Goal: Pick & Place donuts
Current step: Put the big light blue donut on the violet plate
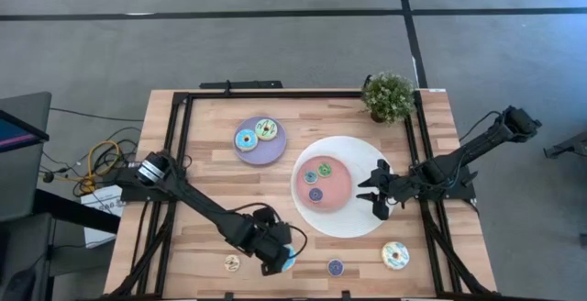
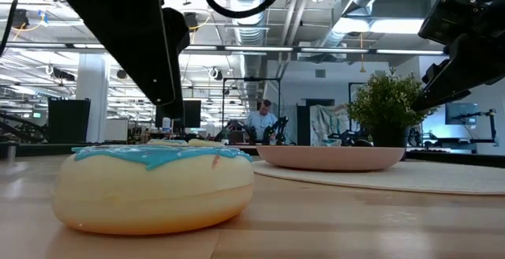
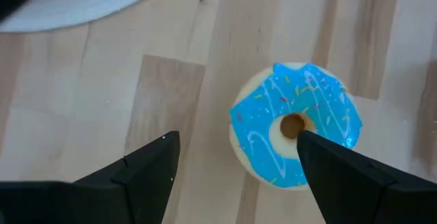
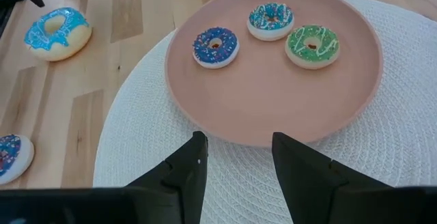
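Observation:
A blue-iced donut (image 3: 293, 132) lies flat on the wooden table near its front edge, and it fills the low view's foreground (image 2: 154, 184). My left gripper (image 3: 235, 138) hangs open just above it, pointing steeply down; one finger stands over the donut's edge and the other over bare wood (image 1: 278, 253). My right gripper (image 4: 239, 142) waits open over the white mat beside the pink plate (image 4: 273, 108), touching nothing. Three mini donuts lie on that plate: blue (image 4: 215, 46), teal (image 4: 271, 19) and green (image 4: 312, 45). A lilac plate (image 1: 260, 154) holds two larger donuts.
On the table's front strip lie a tan mini donut (image 1: 232, 263), a purple mini donut (image 1: 336, 267) and a cream sprinkled donut (image 1: 395, 254). A potted plant (image 1: 387, 96) stands at the far right corner. A black frame (image 1: 183, 136) runs around the tabletop.

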Controlling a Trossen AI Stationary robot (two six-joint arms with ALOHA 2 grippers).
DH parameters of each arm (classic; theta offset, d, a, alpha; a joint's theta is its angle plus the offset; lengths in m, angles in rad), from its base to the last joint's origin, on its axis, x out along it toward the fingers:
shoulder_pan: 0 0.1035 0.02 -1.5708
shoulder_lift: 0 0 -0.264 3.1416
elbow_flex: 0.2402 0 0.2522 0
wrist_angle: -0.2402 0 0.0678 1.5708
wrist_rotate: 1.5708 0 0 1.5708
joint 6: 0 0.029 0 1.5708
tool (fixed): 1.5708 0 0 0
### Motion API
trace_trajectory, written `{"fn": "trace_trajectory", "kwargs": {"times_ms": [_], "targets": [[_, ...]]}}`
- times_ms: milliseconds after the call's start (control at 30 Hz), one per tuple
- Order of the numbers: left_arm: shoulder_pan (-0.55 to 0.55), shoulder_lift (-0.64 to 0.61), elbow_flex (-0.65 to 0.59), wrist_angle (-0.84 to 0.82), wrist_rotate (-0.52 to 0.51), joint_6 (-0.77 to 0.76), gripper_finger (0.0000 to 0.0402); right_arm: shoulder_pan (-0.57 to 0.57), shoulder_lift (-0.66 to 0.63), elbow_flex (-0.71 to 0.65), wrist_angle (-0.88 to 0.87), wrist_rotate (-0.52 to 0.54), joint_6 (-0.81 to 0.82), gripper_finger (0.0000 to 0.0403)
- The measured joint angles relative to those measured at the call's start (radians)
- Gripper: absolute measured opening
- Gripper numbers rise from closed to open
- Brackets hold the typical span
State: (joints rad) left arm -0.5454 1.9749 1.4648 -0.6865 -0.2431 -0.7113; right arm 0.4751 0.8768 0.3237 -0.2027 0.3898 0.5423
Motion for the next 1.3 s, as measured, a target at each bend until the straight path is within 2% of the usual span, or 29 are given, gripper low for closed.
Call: {"fn": "trace_trajectory", "kwargs": {"times_ms": [667,1300], "targets": [[0.014,0.059,0.007,0.025,0.071,0.022,0.0288,0.0,0.0,0.0,0.003,0.0,0.004,0.0154],[0.021,0.114,0.004,0.084,0.089,0.045,0.0288,0.0,0.0,0.0,0.001,0.0,0.008,0.0154]]}}
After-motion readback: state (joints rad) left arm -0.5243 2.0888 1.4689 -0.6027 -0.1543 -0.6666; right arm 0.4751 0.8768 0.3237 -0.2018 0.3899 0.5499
